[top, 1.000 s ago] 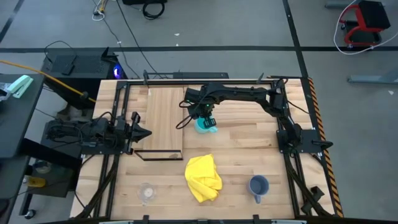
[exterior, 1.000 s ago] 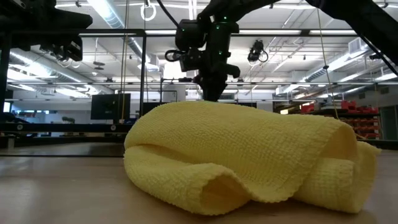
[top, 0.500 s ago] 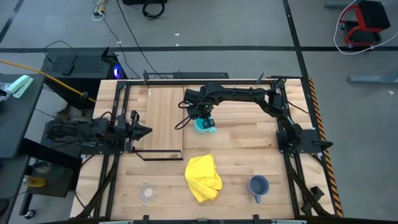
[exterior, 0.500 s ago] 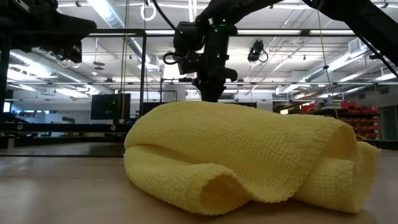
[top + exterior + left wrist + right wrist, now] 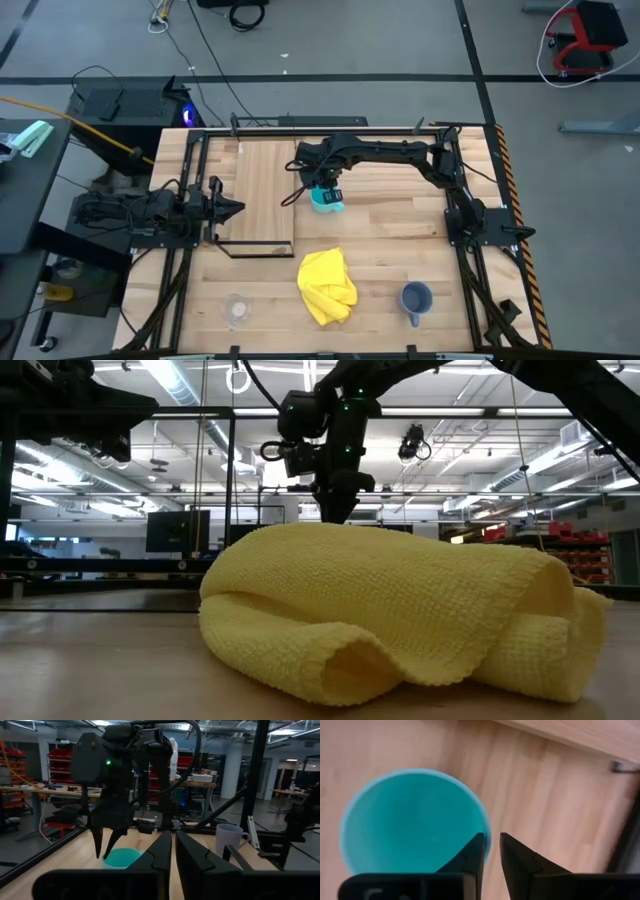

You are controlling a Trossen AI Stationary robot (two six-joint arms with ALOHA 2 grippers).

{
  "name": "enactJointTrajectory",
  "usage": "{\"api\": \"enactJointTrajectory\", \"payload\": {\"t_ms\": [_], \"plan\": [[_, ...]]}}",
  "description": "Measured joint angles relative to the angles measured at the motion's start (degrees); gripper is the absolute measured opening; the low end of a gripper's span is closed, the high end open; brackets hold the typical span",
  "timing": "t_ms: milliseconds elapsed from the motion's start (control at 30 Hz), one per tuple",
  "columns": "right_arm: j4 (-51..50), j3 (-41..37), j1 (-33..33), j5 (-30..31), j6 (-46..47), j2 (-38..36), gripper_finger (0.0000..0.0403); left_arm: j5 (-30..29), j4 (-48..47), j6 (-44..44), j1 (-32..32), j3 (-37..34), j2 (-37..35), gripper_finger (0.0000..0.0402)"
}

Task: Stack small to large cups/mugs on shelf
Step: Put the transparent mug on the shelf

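The cyan mug (image 5: 328, 198) stands open side up just right of the shelf (image 5: 262, 190), a pale board with a black frame edge. My right gripper (image 5: 322, 188) is over it, pointing down, part open at its rim. The mug also shows in the right wrist view (image 5: 410, 825) and in the left wrist view (image 5: 122, 857). The grey-blue mug (image 5: 415, 297) stands near the front right, and the clear cup (image 5: 236, 310) near the front left. My left gripper (image 5: 232, 210) waits shut at the shelf's left edge. My right gripper straddles the cyan mug's rim (image 5: 489, 836), with one finger (image 5: 472, 851) inside the mug and the other outside it. The fingers come from above, pointing down. The mug stays upright; whether its base is off the table I cannot tell.
A crumpled yellow cloth (image 5: 327, 285) lies on the table in front of the cyan mug and fills the low view (image 5: 400, 610), hiding the mug there. The black frame rails run along the table's left and right sides.
My right gripper has drifted a little toward the shelf. The cyan mug has shifted the same way with it, still upright.
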Motion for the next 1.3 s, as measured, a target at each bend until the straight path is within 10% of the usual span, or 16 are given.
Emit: {"api": "enactJointTrajectory", "payload": {"t_ms": [367, 767, 1300], "plan": [[-0.6, 0.2, 1.3, 0.6, 13.5, -10.9, 0.0070, 3.7, -0.8, 7.3, -0.7, 7.9, 0.0, 0.0039], [-0.8, 0.0, 10.8, 0.4, 30.4, -24.4, 0.0070, 3.7, -28.7, 2.0, -5.2, 30.4, 15.0, 0.0036], [-3.0, -4.9, 29.7, 6.9, 43.2, -24.0, 0.0070, -4.0, -85.0, -40.8, -21.5, 68.6, 52.4, 0.0010]]}}
